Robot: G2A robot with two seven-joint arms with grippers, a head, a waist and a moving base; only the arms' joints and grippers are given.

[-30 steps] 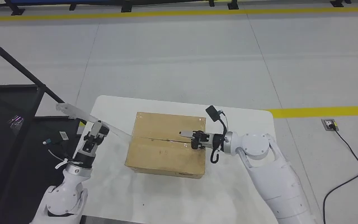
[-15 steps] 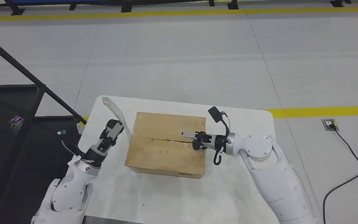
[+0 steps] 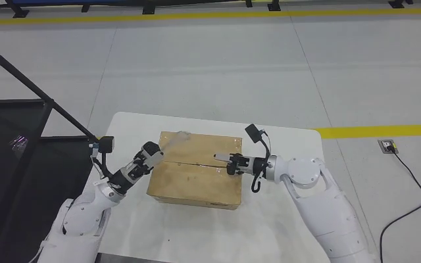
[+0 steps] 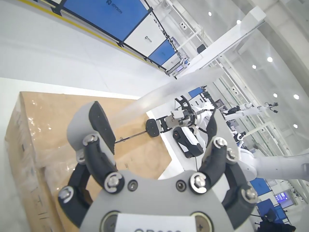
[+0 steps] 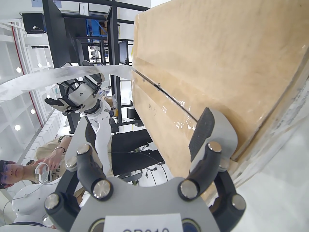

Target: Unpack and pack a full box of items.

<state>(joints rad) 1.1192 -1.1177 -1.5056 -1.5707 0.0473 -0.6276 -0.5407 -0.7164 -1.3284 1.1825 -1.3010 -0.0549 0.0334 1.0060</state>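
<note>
The cardboard box [image 3: 194, 174] sits in the middle of the table [image 3: 283, 217]. The left gripper [image 3: 152, 158] is at the box's left side, by its top edge. The right gripper [image 3: 223, 158] is over the box's right half, above the seam [image 3: 191, 164]. A tape strip [image 3: 174, 136] sticks up near the box's far left corner.

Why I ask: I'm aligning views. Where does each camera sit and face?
Top view: above the arms, looking down at the brown cardboard box; both arms show.
Left wrist view: on the left arm, facing across the box; own open fingers show.
Right wrist view: on the right arm, facing along the box; own open fingers show.
Shared: both wrist views show the clear tape strip.
</note>
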